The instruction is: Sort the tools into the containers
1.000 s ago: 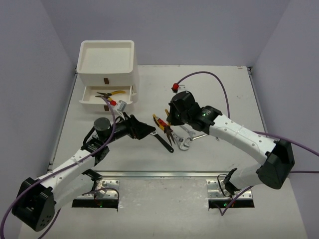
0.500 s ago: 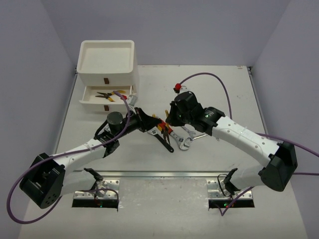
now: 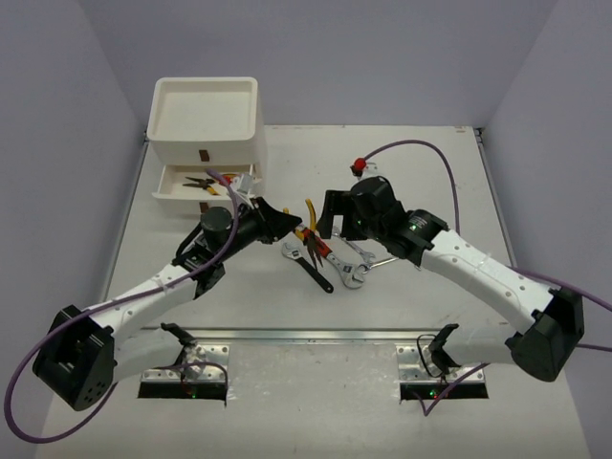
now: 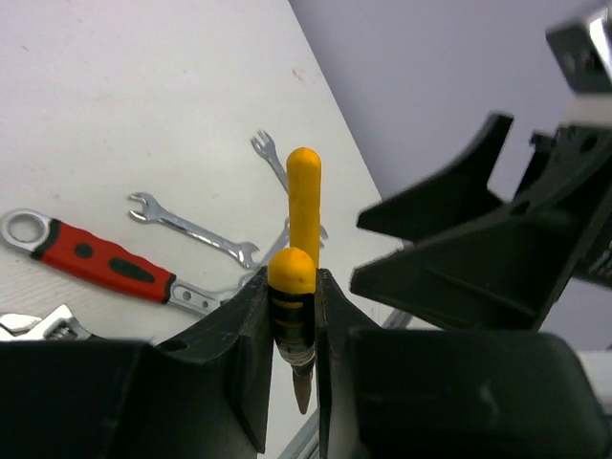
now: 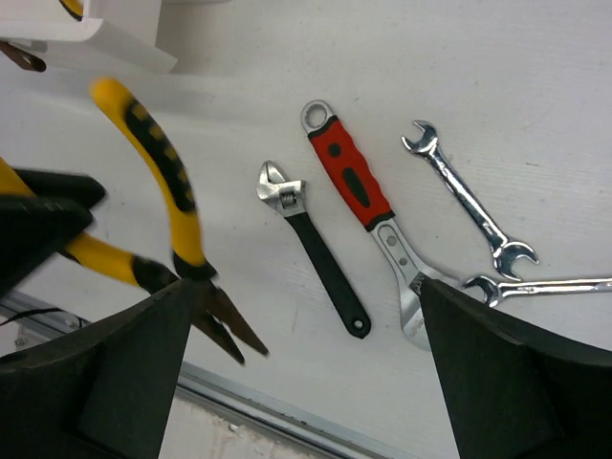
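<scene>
The left hand [image 4: 290, 311] is closed on one rounded yellow handle of the yellow-and-black-handled pliers [image 5: 177, 215], between both hands. Their long axis runs near-to-far, with the dark pointed nose toward the near edge. The right hand [image 3: 327, 214] stands wide open.

From my left wrist, the yellow-handled pliers [image 4: 292, 287] end in a dim brownish point deep between my left fingers [image 4: 244, 363]; I cannot make it out. The red-handled wrench [image 4: 96, 260] loses its jaw end behind one finger. Only the silver head of a small adjustable wrench [image 4: 38, 327] shows. From my right wrist the pliers are blurred, and one handle runs behind a dark shape [image 5: 38, 225]. A silver wrench [image 5: 540, 285] runs off the right edge, and the bottom edge clips my right fingers [image 5: 105, 382].
</scene>
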### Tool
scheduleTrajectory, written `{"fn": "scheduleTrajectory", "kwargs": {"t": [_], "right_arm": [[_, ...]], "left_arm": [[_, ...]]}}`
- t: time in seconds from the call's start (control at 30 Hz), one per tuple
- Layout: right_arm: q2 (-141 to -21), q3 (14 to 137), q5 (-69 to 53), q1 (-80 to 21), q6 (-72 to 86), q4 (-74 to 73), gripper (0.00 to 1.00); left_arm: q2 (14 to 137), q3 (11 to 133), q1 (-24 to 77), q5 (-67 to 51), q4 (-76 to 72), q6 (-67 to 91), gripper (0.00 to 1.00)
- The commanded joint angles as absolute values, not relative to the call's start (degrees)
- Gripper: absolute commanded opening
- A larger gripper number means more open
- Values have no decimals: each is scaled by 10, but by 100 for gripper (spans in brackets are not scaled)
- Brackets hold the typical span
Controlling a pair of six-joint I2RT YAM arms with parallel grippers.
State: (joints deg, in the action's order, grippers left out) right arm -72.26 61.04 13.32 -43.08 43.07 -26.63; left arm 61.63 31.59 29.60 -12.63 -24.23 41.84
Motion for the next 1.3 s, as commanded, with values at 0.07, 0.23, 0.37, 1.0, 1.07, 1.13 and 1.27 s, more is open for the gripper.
{"fn": "scheduleTrajectory", "kwargs": {"t": [0.07, 0.23, 0.37, 1.0, 1.07, 1.13, 1.27], "right_arm": [[-610, 573, 197, -398, 394, -271, 99], [-585, 547, 206, -394, 380, -286, 99], [-570, 534, 204, -393, 377, -295, 99], [-565, 515, 183, -393, 361, -299, 99], [-569, 515, 180, -393, 361, -299, 99], [-575, 513, 178, -393, 365, -298, 99], [-579, 504, 177, -394, 365, -290, 99]], "left_arm": [[543, 388, 107, -55, -133, 519, 0], [512, 387, -41, -3, -78, 630, 0], [561, 397, -93, 31, -87, 672, 0], [611, 461, -120, 28, -116, 678, 100], [594, 462, -120, 42, -81, 658, 100], [533, 420, -120, 52, -41, 649, 99], [455, 299, -120, 33, -34, 677, 87]]}}
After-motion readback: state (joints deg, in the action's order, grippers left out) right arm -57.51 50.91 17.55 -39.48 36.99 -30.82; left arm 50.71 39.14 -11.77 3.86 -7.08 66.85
